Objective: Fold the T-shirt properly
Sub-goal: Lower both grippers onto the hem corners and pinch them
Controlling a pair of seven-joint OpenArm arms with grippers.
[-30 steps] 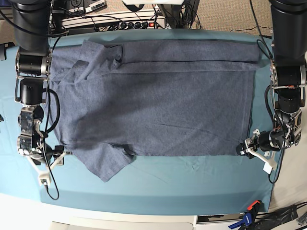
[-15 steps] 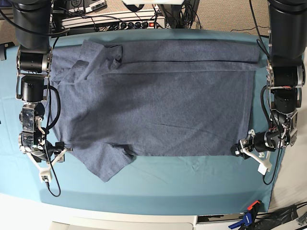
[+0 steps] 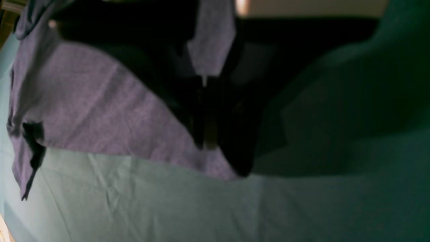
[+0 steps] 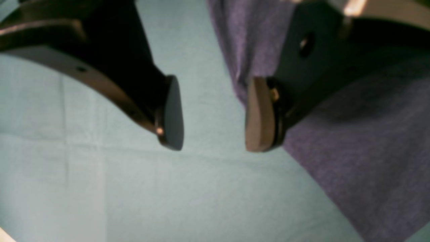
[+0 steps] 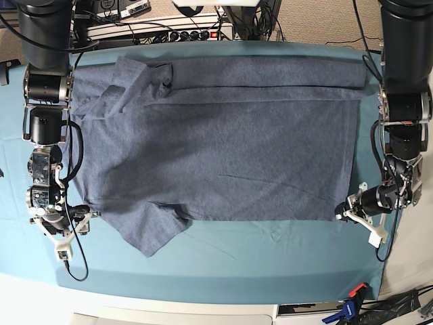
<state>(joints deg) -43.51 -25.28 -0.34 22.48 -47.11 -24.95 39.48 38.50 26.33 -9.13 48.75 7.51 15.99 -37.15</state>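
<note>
At the near right corner of the T-shirt (image 5: pixel 216 135), the left gripper (image 5: pixel 346 211) sits low on the teal table cloth (image 5: pixel 270 264), its jaws pressed together. In the left wrist view the dark closed fingers (image 3: pixel 210 117) bite the shirt's hem corner, and grey cloth shows both below and above them, so the grip is on the T-shirt itself. At the near left, the right gripper (image 4: pixel 213 114) stands with its jaws wide apart and holding nothing: one pad (image 4: pixel 173 112) is over bare table cloth, the other pad (image 4: pixel 257 114) lies right at the shirt's edge, with cloth behind it. In the base view this gripper (image 5: pixel 80 223) is just beside the near left of the shirt, by the sleeve.

The T-shirt lies flat across the middle of the table, its long axis running left to right. The collar end and sleeves point left, the straight hem faces right. The near sleeve (image 5: pixel 152 230) juts out toward the near edge as a blunt flap.

The cloth is heathered slate-blue, plain on the side facing up, with soft creases across the body. Along the far edge a long band (image 5: pixel 270 73) is folded over onto the body, and the far sleeve (image 5: pixel 128 84) at the far left is rumpled and doubled on itself.
</note>
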